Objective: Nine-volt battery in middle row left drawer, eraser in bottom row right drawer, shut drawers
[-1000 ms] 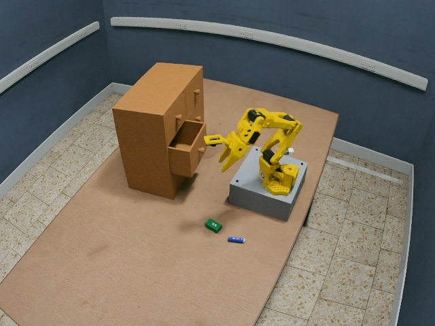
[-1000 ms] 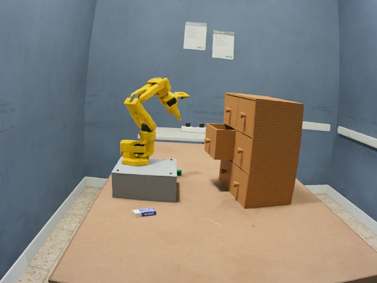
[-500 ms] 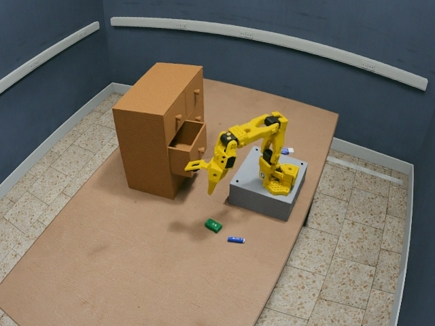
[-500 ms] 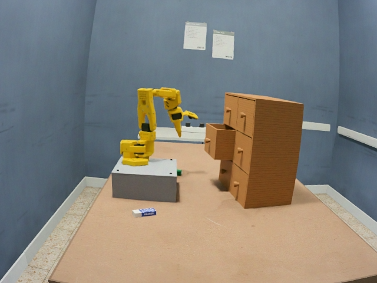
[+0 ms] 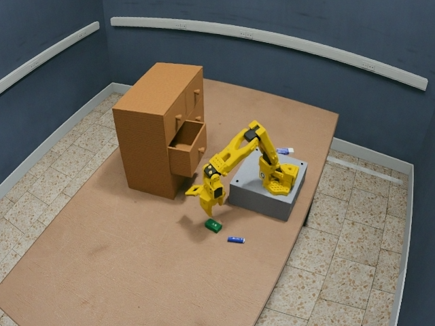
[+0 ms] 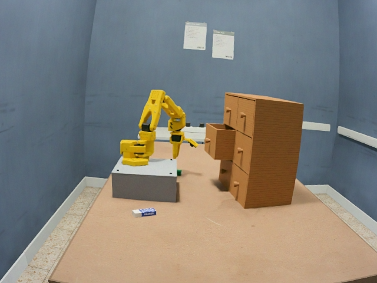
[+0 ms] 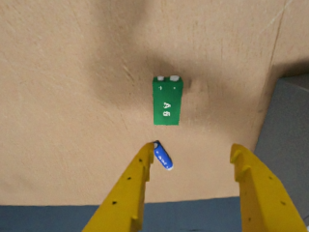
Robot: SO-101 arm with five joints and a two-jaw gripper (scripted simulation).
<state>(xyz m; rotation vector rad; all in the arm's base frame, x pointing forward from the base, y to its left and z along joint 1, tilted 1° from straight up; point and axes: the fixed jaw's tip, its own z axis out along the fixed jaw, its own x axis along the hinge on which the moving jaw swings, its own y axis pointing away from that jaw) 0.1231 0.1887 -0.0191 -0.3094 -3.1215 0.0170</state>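
And there's the tool (image 5: 215, 209) (image 6: 185, 150) (image 7: 190, 157), open and empty above the battery (image 5: 213, 225) (image 6: 179, 172) (image 7: 167, 102), presumably lining up its grasp!

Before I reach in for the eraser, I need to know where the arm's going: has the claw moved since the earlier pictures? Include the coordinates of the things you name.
Yes. The claw (image 5: 200, 203) (image 6: 186, 151) (image 7: 192, 149) has come down, nearer the green battery (image 5: 213, 225) (image 6: 179, 172) (image 7: 167, 102) on the table.
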